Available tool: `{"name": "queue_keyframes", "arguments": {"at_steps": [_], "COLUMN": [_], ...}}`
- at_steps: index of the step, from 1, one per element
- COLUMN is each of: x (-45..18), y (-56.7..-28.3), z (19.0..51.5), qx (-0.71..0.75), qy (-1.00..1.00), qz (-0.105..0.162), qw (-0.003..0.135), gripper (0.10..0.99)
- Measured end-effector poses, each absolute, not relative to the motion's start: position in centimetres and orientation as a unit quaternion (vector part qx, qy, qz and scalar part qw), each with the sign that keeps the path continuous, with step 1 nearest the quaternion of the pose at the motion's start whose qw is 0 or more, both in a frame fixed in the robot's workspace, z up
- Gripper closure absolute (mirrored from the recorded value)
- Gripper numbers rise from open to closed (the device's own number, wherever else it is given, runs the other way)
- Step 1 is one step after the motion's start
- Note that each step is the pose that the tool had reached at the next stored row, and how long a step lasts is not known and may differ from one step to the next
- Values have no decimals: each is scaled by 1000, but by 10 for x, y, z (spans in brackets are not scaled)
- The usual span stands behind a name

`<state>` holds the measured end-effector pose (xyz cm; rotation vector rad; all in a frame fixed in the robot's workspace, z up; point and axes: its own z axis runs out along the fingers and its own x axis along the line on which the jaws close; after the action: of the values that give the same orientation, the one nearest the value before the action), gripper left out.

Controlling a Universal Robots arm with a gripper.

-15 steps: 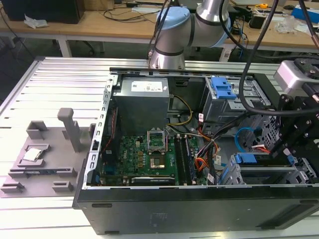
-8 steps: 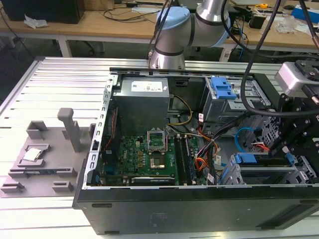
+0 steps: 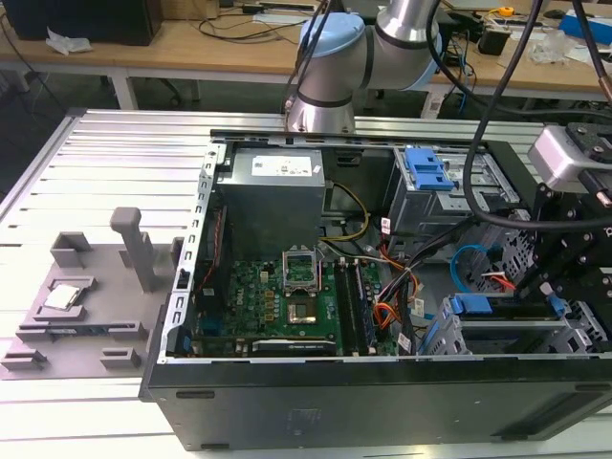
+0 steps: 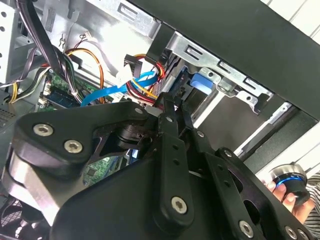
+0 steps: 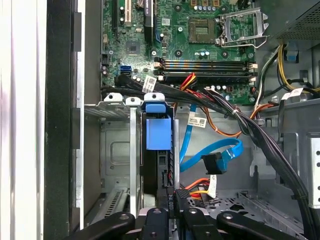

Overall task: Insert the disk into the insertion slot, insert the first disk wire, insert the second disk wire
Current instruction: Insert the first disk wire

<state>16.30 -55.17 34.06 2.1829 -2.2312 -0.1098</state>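
Open computer case (image 3: 382, 402) on the bench (image 3: 96, 163). The hard drive (image 5: 157, 132), in its blue frame, sits inside the grey metal drive bay (image 5: 117, 145) at the case's corner on the exterior view's right. The claw (image 5: 175, 202) is clamped on the black plug of the orange, red and black wire bundle (image 5: 199, 186), just beside the drive's end. The blue cable (image 5: 210, 149) loops nearby, its plug hanging free.

Drive-bay lot: insertion slot (image 5: 116, 155) of dull grey sheet metal, disk (image 5: 158, 132) fronted in smooth blue plastic, second disk wire (image 5: 220, 146) in sleek blue sheathing, first disk wire (image 5: 200, 186) of thin plastic-insulated strands (orange, red, black), upon a ribbed, satin-finished metal surface (image 3: 124, 153).
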Motion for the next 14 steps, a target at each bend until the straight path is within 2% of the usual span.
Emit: {"name": "queue_keyframes", "arguments": {"at_steps": [14], "x": [168], "y": [-553], "z": [336], "qx": [699], "qy": [-714], "qz": [-37], "qw": [10], "gripper": [906]}}
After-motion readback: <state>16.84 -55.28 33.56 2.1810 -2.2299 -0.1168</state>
